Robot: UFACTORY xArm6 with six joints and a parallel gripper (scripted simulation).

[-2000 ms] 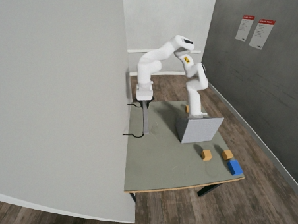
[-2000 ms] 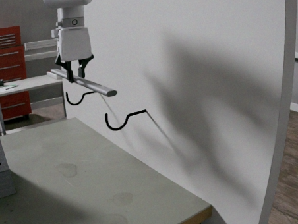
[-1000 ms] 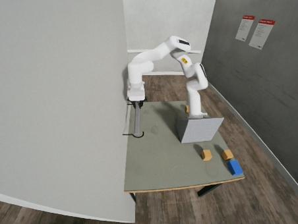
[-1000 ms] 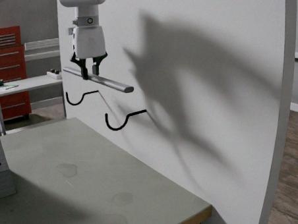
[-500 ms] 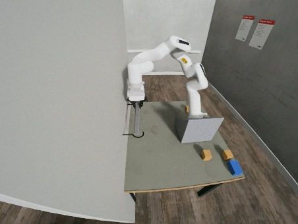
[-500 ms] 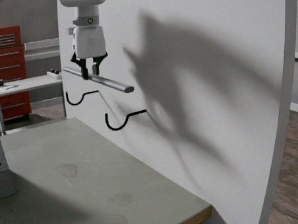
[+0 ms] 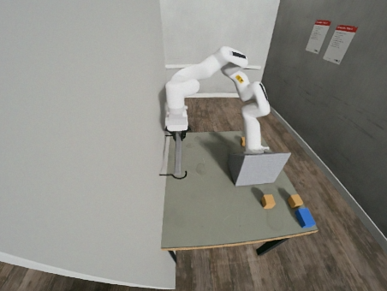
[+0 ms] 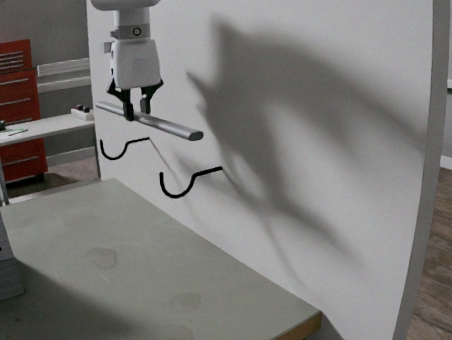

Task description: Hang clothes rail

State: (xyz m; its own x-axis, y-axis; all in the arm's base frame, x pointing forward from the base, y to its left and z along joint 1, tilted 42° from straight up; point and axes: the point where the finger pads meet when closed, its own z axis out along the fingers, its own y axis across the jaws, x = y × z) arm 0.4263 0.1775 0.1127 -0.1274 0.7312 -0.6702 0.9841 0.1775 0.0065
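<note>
We hold the clothes rail (image 8: 160,123) in the tool (image 8: 135,107), whose fingers are closed on the rail near its middle, so the rail extends well out on both sides of the fingers. In the exterior view the rail hangs in the air above the two wall hooks and touches neither of them; it appears roughly level and runs along the wall panel (image 8: 310,150). The far hook (image 8: 120,148) lies below the gripped portion, and the near hook (image 8: 186,184) lies below and slightly beyond the rail's near end. In the top view the rail (image 7: 177,156) appears as a grey bar close beside the panel's edge, above the left margin of the surface (image 7: 205,214), with the near hook (image 7: 180,175) visible at its near end. We judge the pick-up and the carry to the wall as done. What remains is the lowering of the rail into both hook cradles, the release, and the check that the hooks alone bear the weight. We cannot tell from these views whether the rail is lined up exactly over the cradles, or whether its near end reaches far enough to seat in the near hook. The coloured blocks (image 7: 295,200) and the grey pedestal (image 7: 257,169) on the right take no part in this step.
</note>
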